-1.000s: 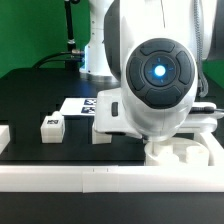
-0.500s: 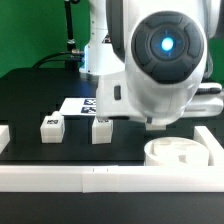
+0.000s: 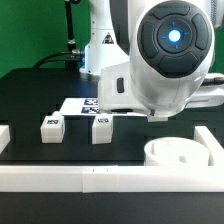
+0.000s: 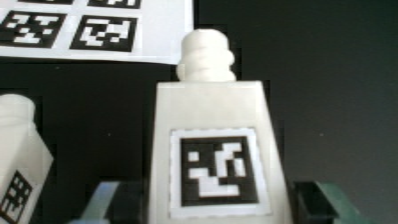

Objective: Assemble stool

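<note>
In the wrist view a white stool leg point(image 4: 214, 130) fills the middle, a black-and-white tag on its face and its threaded stub pointing away. My gripper point(image 4: 217, 203) is shut on it, one finger point(image 4: 107, 203) on each side. A second leg point(image 4: 15, 150) lies close beside it. In the exterior view the arm's bulky wrist point(image 3: 170, 60) hides all but the end of the held leg. Two other legs point(image 3: 50, 128) point(image 3: 102, 129) lie on the black table. The round seat point(image 3: 185, 153) lies low at the exterior view's right, below the wrist.
The marker board point(image 3: 85, 105) point(image 4: 80, 30) lies flat behind the lying legs. A long white border rail point(image 3: 90, 180) runs along the table's front, with a short piece point(image 3: 5, 138) at the exterior view's left. A green backdrop stands behind.
The arm has risen from the seat over the last second, so the seat's top now shows in full. The two lying legs have not moved. The jaws keep the same width.
</note>
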`<control>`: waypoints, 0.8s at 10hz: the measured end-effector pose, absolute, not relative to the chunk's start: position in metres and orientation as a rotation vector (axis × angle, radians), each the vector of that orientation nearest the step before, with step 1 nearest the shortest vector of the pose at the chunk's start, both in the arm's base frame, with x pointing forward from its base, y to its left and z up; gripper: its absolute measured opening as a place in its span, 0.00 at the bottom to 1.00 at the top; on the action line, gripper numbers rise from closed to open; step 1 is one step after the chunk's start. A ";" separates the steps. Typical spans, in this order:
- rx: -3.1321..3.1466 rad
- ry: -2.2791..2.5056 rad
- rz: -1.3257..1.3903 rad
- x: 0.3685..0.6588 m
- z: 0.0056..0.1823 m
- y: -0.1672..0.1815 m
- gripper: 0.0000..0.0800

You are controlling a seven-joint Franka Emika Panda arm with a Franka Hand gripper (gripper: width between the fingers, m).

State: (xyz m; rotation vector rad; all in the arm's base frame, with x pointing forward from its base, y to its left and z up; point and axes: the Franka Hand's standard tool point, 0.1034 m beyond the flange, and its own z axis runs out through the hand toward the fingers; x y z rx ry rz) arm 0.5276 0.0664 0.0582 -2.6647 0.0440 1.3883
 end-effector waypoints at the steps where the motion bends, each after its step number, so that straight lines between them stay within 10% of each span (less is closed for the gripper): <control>1: -2.689 0.046 1.340 0.532 0.062 0.067 0.42; 4: -2.818 0.053 1.040 0.562 0.096 0.070 0.42; 8: -2.996 0.109 0.370 0.575 0.092 0.069 0.42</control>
